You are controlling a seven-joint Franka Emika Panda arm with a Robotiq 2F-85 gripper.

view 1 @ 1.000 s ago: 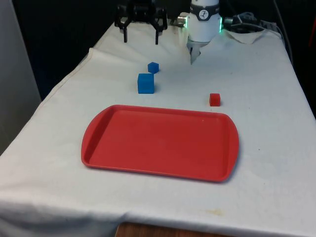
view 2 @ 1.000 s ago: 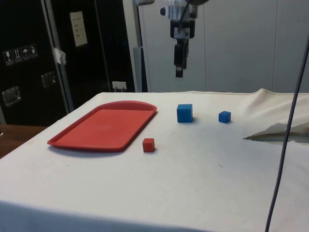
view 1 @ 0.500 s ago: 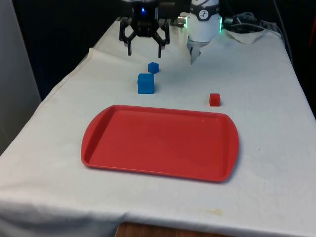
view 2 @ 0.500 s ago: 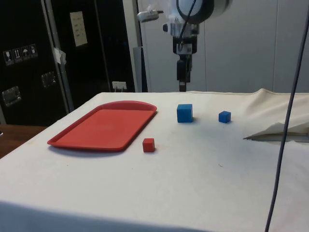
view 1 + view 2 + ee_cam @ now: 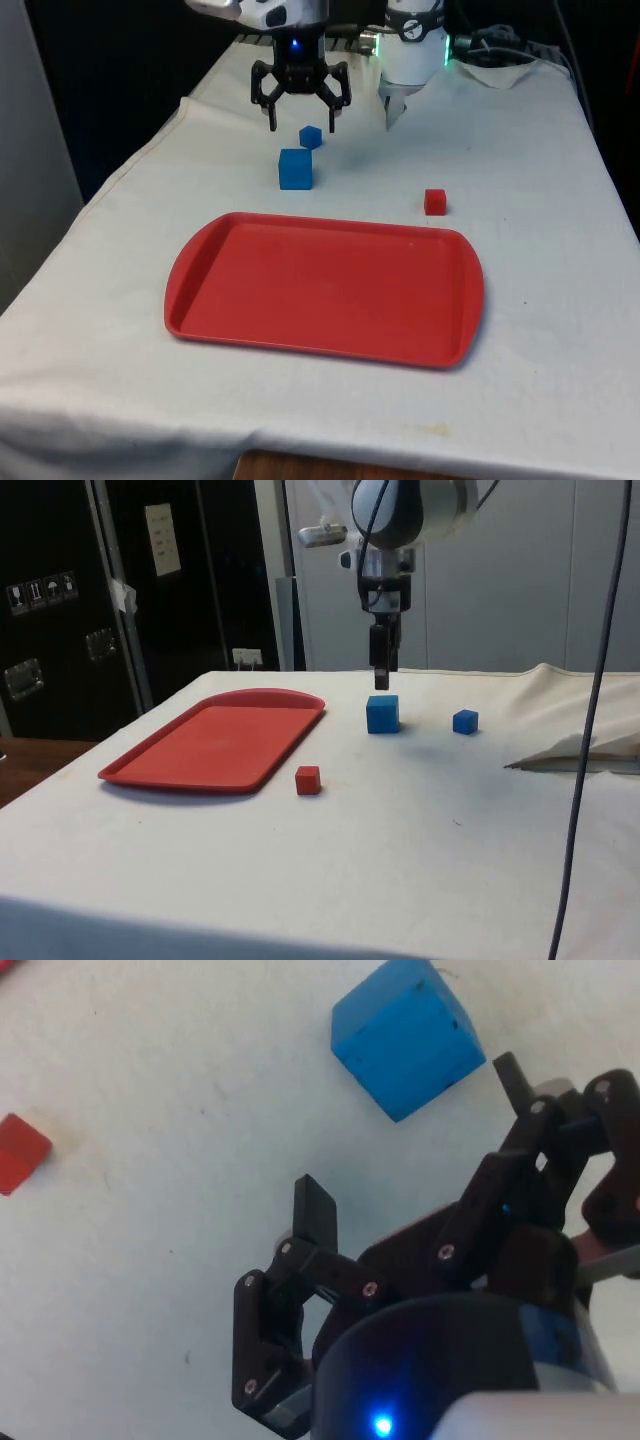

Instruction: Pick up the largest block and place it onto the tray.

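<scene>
My gripper (image 5: 300,127) hangs with fingers spread and empty, above the large blue block (image 5: 295,168), which sits on the tabletop just off the red tray's (image 5: 200,300) far edge. The small blue block (image 5: 311,137) is close behind it. Risk: if I descend off-centre I clip the small one or knock the big one askew.

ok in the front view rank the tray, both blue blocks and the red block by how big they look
1. red tray
2. larger blue block
3. red block and smaller blue block: these look alike, and the blue one sits farther from the camera, so no ranking.
</scene>
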